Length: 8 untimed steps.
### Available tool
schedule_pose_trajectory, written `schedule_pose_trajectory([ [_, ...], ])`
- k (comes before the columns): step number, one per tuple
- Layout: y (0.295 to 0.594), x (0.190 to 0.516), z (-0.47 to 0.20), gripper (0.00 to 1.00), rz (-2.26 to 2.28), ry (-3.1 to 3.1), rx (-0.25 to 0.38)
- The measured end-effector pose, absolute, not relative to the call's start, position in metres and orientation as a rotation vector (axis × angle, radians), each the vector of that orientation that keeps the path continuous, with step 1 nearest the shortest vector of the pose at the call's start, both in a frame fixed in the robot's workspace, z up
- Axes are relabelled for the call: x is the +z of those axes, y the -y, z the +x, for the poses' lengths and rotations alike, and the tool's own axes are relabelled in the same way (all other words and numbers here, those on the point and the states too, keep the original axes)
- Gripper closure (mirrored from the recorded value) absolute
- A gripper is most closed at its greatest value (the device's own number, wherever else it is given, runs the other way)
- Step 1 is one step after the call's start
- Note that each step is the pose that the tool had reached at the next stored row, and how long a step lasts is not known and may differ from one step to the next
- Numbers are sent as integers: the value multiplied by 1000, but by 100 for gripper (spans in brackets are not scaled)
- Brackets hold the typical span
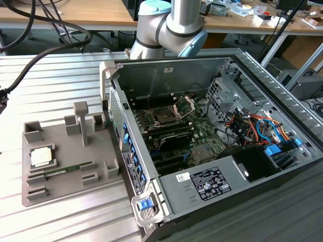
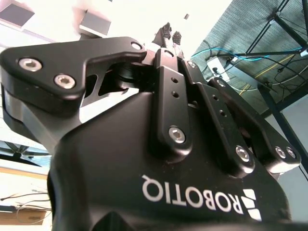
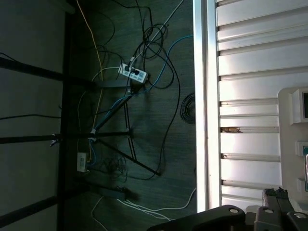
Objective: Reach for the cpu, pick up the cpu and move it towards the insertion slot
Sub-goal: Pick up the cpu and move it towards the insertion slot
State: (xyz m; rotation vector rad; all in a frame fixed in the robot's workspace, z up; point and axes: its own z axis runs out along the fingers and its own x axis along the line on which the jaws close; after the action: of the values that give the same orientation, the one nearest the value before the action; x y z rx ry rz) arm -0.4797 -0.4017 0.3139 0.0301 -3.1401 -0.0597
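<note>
cpu (image 1: 41, 157) lay flat in a recess of the grey tray (image 1: 65, 148) on the near side at the exterior view's left, on the ribbed metal table (image 1: 50, 80) — untouched, with a green memory stick (image 1: 68, 170) just beside it. insertion slot (image 1: 164, 117) sat inside the open computer case (image 1: 202, 65), its bracket (image 1: 184, 106) tilted up. arm (image 1: 174, 25) stood at the far side, well apart from the cpu. in the second wrist view the gripper (image 2: 171, 34) was closed — tips together, holding nothing.
</note>
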Motion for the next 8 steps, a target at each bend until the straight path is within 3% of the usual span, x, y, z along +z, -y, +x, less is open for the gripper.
schedule_pose_trajectory([
  [8,402,311,-482,90,30,3140,-60],
])
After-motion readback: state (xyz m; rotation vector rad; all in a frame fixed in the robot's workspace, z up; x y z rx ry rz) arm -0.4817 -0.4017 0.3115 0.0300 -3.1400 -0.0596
